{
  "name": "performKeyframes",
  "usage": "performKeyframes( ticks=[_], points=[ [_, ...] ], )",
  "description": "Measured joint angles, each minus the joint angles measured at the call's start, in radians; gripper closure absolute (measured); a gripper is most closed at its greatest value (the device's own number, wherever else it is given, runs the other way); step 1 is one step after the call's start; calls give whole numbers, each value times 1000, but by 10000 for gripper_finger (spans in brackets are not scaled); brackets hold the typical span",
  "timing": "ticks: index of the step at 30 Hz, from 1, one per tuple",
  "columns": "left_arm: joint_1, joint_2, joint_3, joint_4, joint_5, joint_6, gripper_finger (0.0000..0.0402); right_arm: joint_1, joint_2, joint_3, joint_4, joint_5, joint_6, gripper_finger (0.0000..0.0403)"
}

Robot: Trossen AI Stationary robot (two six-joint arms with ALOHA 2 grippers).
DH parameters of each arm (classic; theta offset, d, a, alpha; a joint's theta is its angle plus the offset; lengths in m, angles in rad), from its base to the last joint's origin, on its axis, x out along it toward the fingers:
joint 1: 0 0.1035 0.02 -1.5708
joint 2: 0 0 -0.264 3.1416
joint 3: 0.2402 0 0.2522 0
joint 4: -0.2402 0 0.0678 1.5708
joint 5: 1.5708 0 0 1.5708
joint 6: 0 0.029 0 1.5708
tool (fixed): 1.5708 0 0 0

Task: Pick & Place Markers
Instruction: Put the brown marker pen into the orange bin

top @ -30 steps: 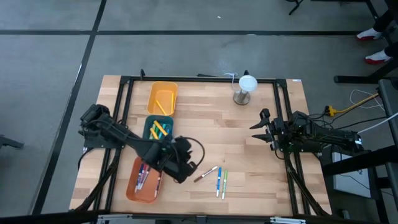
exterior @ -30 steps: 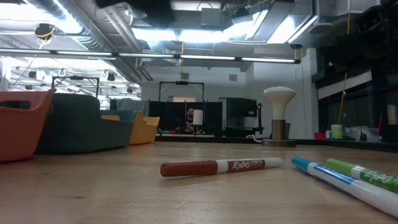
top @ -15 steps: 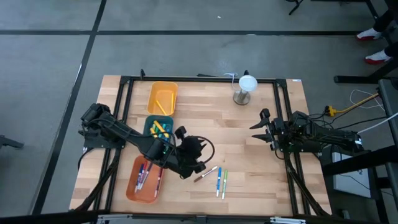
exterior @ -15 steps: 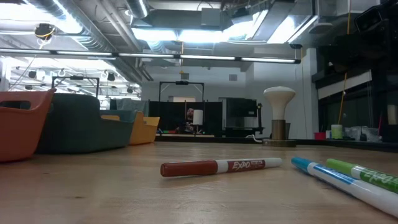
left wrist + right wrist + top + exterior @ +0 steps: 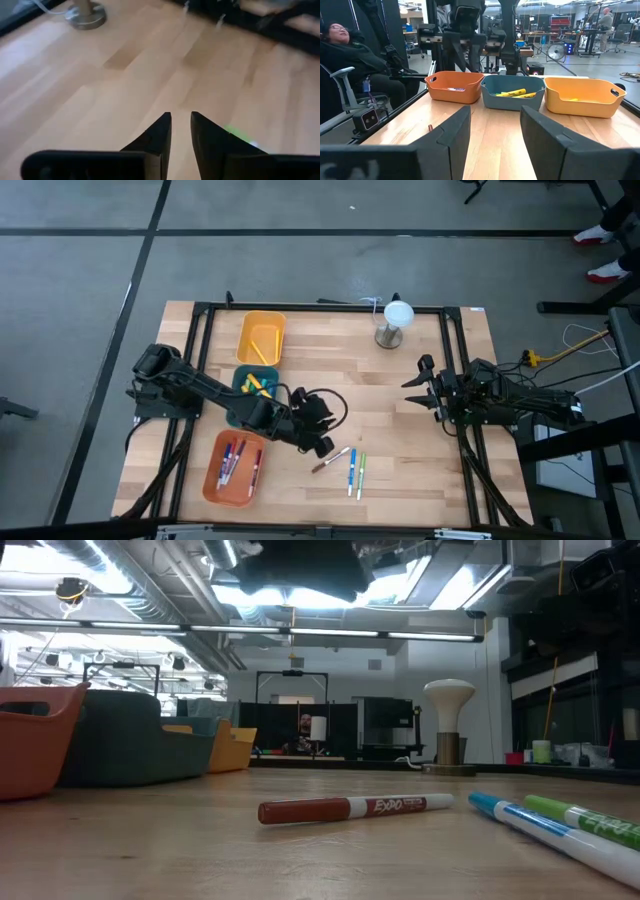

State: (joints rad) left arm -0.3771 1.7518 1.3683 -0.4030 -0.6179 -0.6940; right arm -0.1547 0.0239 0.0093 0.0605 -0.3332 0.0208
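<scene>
Left arm: reaching out from the teal tray (image 5: pixel 243 385) over the table, left gripper (image 5: pixel 322 443) hovering just beside the red marker (image 5: pixel 331 459), fingers (image 5: pixel 159 135) slightly parted, pinching nothing.
Right arm: waiting at the table's right edge, right gripper (image 5: pixel 415 383) spread (empty).
Loose markers: three lying beyond the teal tray, namely red, light blue marker (image 5: pixel 352 472), green marker (image 5: pixel 361 475).
Trays: three, namely orange tray (image 5: pixel 212 484), teal, yellow tray (image 5: pixel 262 338), each holding markers.

- Floor (image 5: pixel 80 270): grey concrete w/ dark lines, seen from above.
- Ceiling (image 5: pixel 150 590): exposed ducts, bright strip lights.
- Office chair (image 5: pixel 345 92) w/ a person (image 5: pixel 355 57) leaning back in it.
- Floor fan (image 5: pixel 554 51) + benches farther back.
- Shoes (image 5: pixel 605 255) at the floor's edge.
</scene>
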Motion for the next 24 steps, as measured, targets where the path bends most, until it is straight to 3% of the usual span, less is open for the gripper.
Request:
performKeyframes(
  ticks=[10,17,24],
  points=[
    [23,53,-40,228,18,62,326,0,0,0,0,0,0,233],
    [23,178,-39,452,34,179,289,0,0,0,0,0,0,233],
    [26,207,-40,451,38,195,252,0,0,0,0,0,0,233]
  ],
)
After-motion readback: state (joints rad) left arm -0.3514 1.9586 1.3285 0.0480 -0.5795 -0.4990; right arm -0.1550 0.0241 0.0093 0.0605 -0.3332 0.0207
